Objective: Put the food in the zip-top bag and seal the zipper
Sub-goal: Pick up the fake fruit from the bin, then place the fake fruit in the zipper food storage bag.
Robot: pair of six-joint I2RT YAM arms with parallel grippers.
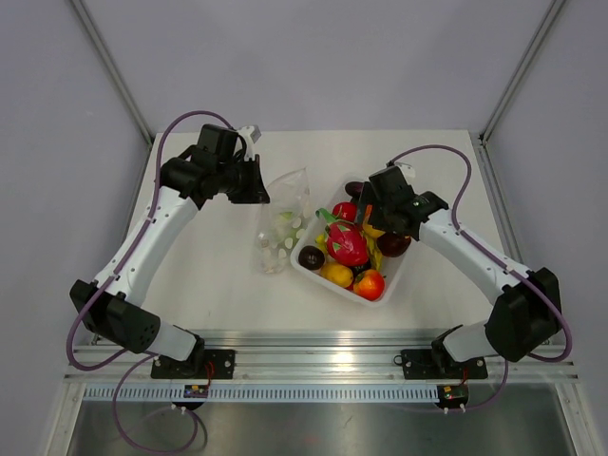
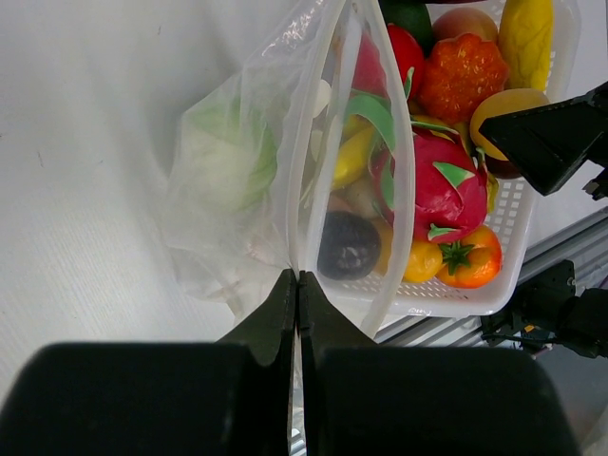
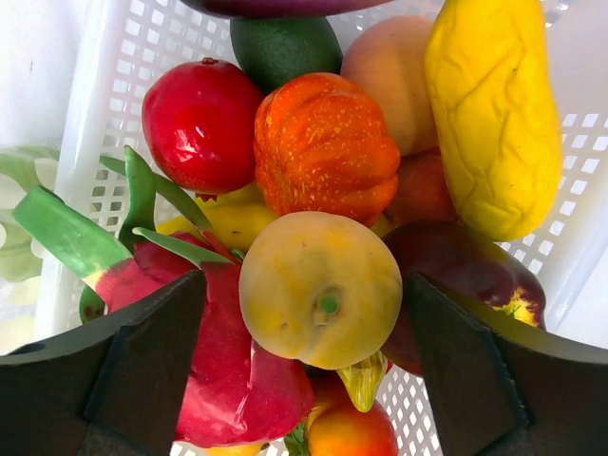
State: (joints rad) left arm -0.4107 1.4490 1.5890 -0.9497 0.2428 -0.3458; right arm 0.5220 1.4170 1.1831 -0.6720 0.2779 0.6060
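White table; I see left gripper pinching zip-top bag edge, right gripper wide over yellow fruit, tray at bag's 3 o'clock.

Left pincer closed; right pincer wide apart.

Zip-top bag on white table, near centre, mouth end toward far edge. Pale pieces of food inside, at bag's near end. Left tool at bag's far-left corner, touching it; jaw state unreadable from above. White tray just right of bag, skewed, one corner toward near edge. In tray: pink dragon fruit, dark purple fruit, yellow fruit, red-orange fruit, red fruit. Right tool over tray's far end, above the fruit.
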